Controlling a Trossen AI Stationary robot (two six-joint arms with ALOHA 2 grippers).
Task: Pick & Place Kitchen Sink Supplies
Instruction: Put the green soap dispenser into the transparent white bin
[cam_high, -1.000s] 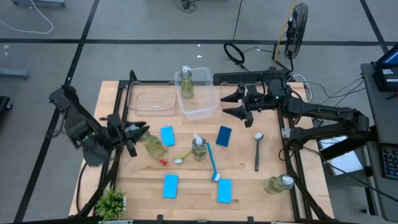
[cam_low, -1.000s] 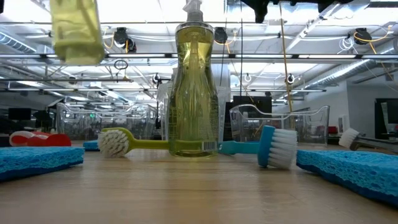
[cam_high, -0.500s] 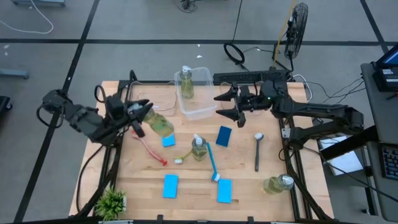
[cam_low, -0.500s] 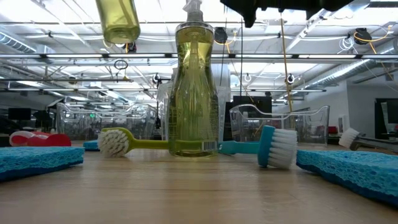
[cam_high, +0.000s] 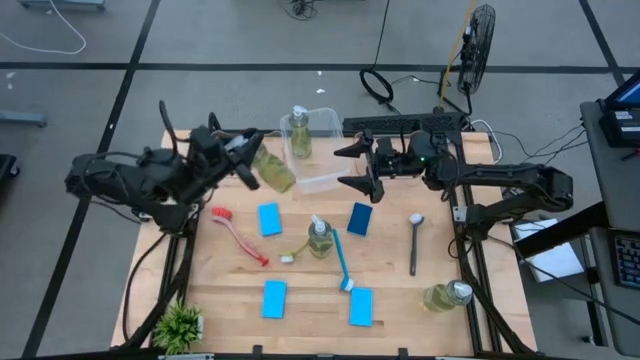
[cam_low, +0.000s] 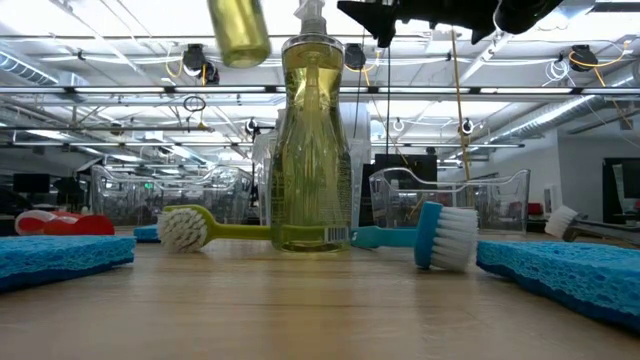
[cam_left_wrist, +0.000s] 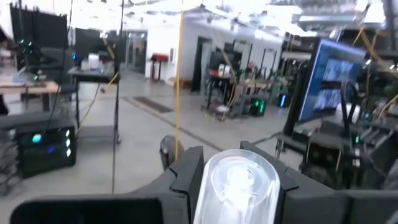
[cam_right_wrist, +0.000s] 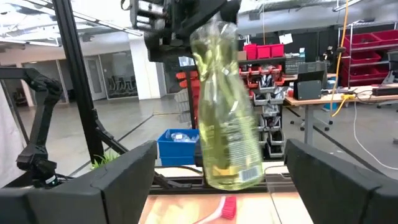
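- Two grippers are in view, both raised above the bench.
- Left gripper: fingers pinch a bottle near its pump end, tilted, held in the air just beside the bin. The right wrist view shows this bottle hanging clear of the bench.
- Right gripper: fingers spread wide, holding nothing, just on the other side of the bin from the held bottle.
- Bin: clear, at the far side of the bench; a second bottle stands inside it.
- Third bottle: upright, near the bench middle, on the near side of the bin.
- Fourth bottle: upright, well apart from the bin, at the near right corner.
- Four sponges lie flat on the bench, on the near side of the bin.
- Red brush, blue brush and grey brush lie on the bench.
- Plant: near left corner, farthest from the bin.
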